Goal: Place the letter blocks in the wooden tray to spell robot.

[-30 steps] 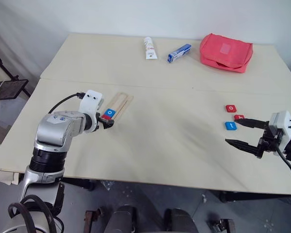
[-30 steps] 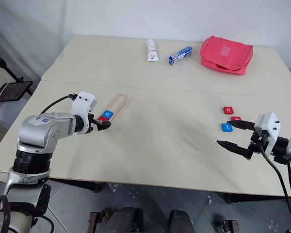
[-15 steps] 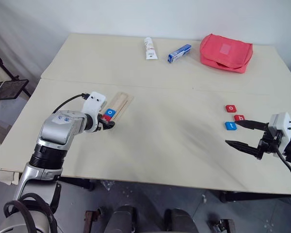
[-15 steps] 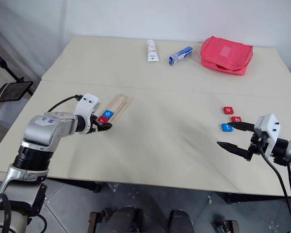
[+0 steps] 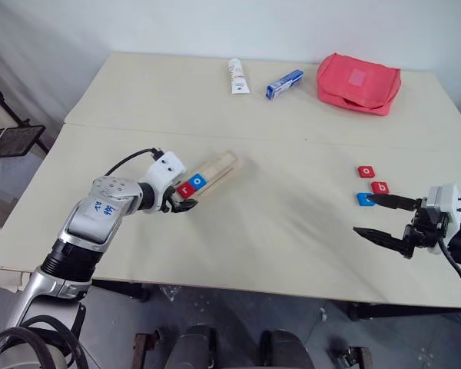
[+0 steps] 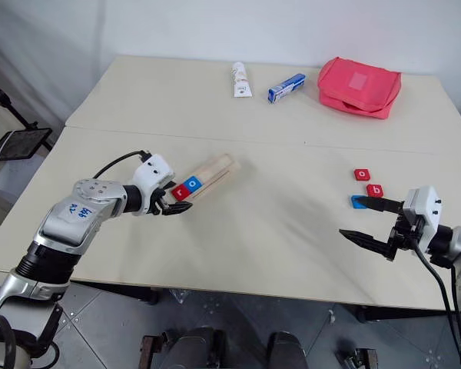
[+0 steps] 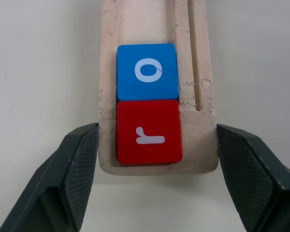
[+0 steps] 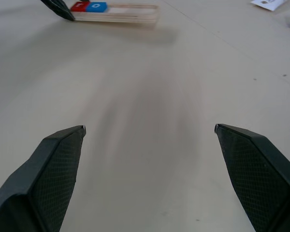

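The blue tile (image 5: 363, 199) by the right gripper (image 5: 363, 214) is partly covered by the upper finger, so its letter cannot be read. In the left wrist view the far end of the wooden tray (image 5: 211, 173) is cut off. From the head camera the tray looks smeared, and the letters in it are hard to read there.

The tray lies slantwise on the left half of the table and holds two tiles at its near end. A red r tile (image 7: 149, 131) sits at the very end, and a blue o tile (image 7: 147, 71) touches it; the rest of the groove is bare. The left gripper (image 5: 181, 201) is clamped across that near end, one finger against each long edge.

The right gripper is spread wide with nothing between its fingers. A red o tile (image 5: 366, 171) and a red b tile (image 5: 379, 187) lie loose just beyond it.

The pale table (image 5: 276, 231) has a seam running across it. Along its far side are a white tube (image 5: 237, 75), a blue-and-white box (image 5: 283, 84) and a red pouch (image 5: 358, 82), in front of a white wall
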